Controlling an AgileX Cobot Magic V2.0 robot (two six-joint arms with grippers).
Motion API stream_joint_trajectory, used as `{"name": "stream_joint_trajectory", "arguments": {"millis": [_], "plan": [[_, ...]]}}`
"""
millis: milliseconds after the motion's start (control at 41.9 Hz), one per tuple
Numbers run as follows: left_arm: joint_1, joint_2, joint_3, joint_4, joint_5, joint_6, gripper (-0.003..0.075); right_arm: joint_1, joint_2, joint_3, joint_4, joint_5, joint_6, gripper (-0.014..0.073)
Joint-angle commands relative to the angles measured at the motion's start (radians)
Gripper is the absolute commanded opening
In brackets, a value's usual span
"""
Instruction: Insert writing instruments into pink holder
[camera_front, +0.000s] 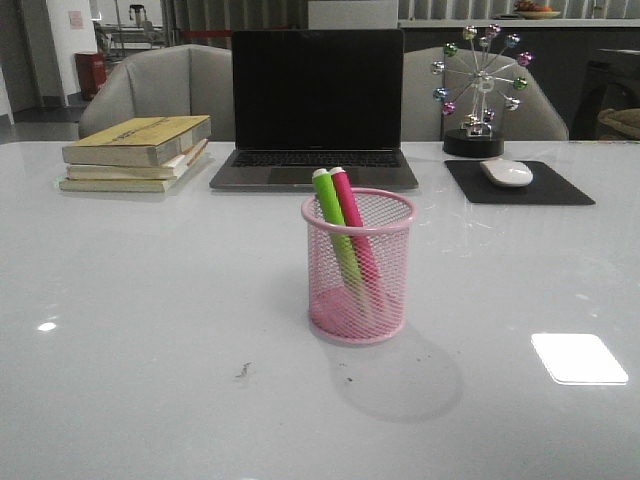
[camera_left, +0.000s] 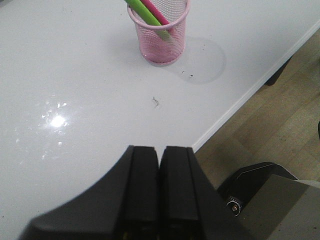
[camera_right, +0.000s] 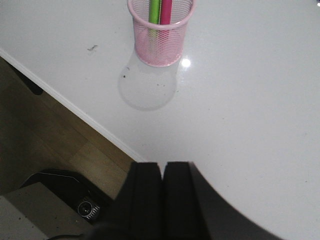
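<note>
- Front view shows the cylindrical pink wire-mesh pen cup (camera_front: 358, 266) standing upright on the glossy white desk (camera_front: 140, 330), in front of the open dark laptop (camera_front: 316, 105), with neither arm in sight.
- Inside the cup lean two thick markers, the lime green marker pen (camera_front: 336, 232) and the pink-magenta marker pen (camera_front: 354, 228), side by side and touching, tops tilted toward the laptop and poking just above the rolled rim.
- Both lower ends rest on the cup's base, seen through the mesh; nothing else is in the cup.
- The left hand (camera_left: 159, 165) has its black fingers pressed together with only a thin seam between them, holding nothing, well apart from the cup near the desk's front edge.
- The right hand (camera_right: 161, 175) is likewise closed and empty, held back over the desk edge.
- Judged from this, the inserting is done; the step in hand is holding clear.
- Doing that well means keeping both hands away from the light cup, since a nudge at the rim or the leaning tops could tip it.
- No writing instrument lies loose on the desk in these views.
</note>
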Motion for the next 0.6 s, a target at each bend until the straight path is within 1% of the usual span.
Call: {"name": "stream_joint_trajectory", "arguments": {"millis": [0, 239, 310, 430, 573], "plan": [[-0.005, -0.001, -0.031, 0.005, -0.053, -0.009, 0.0093, -0.007, -0.005, -0.027, -0.016, -0.067, -0.001, 0.0066], [-0.005, -0.001, -0.028, 0.005, -0.061, -0.009, 0.0093, -0.007, -0.005, -0.027, -0.016, -0.067, -0.001, 0.0066], [0.011, -0.03, -0.028, 0.005, -0.061, -0.009, 0.0093, -0.007, -0.005, -0.027, -0.016, -0.067, -0.001, 0.0066], [0.118, -0.091, -0.018, -0.004, -0.08, 0.001, 0.0093, -0.007, -0.005, -0.027, -0.016, -0.067, -0.001, 0.0066], [0.297, -0.233, 0.089, -0.034, -0.201, 0.063, 0.0093, -0.007, -0.005, -0.027, -0.016, -0.067, -0.001, 0.0066]]}}
